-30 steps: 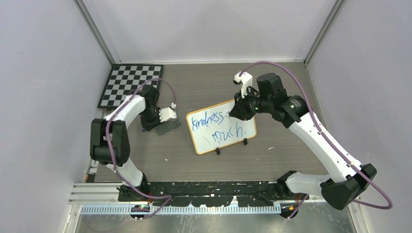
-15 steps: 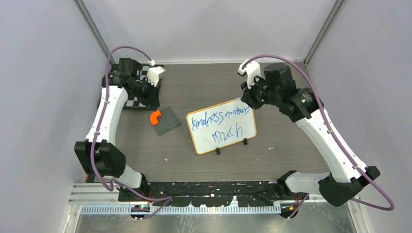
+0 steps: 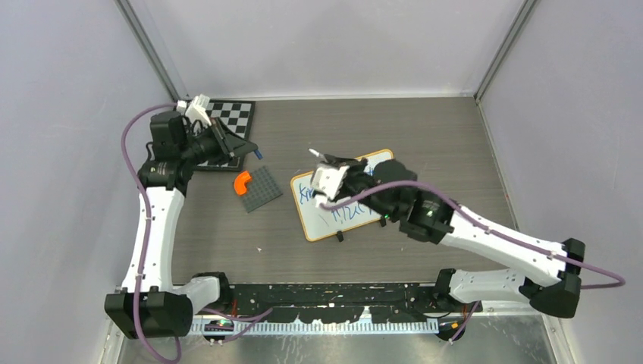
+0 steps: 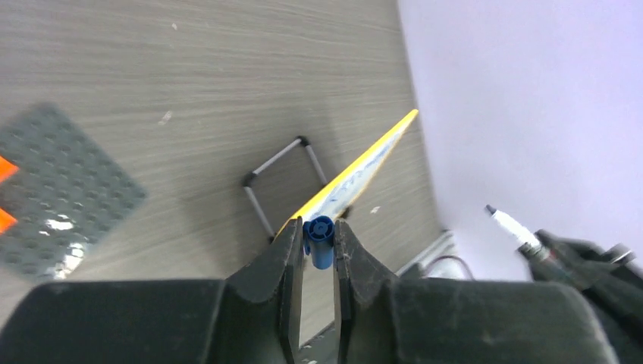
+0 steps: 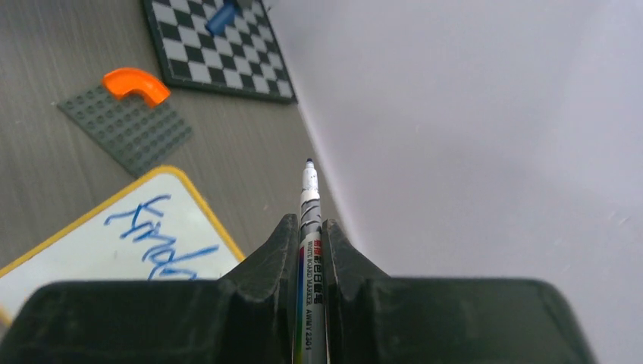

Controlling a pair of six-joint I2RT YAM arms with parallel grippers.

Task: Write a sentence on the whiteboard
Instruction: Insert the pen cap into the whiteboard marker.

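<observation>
Your wood-grain table
On it you have the checkerboard, the grey studded plate and the whiteboard, none touching.

1. Top view: high, behind the arm bases, looking down and forward. It is wide and takes in the whole table to the far wall.
2. Left wrist: close behind left gripper, which pinches a cap. Raised, faces right; whiteboard edge-on, plate frame left.
3. Right wrist: close behind right gripper, which pinches a marker. Faces far-left, toward checkerboard.
4. Shared: both wrists catch whiteboard and plate; top covers both.
</observation>
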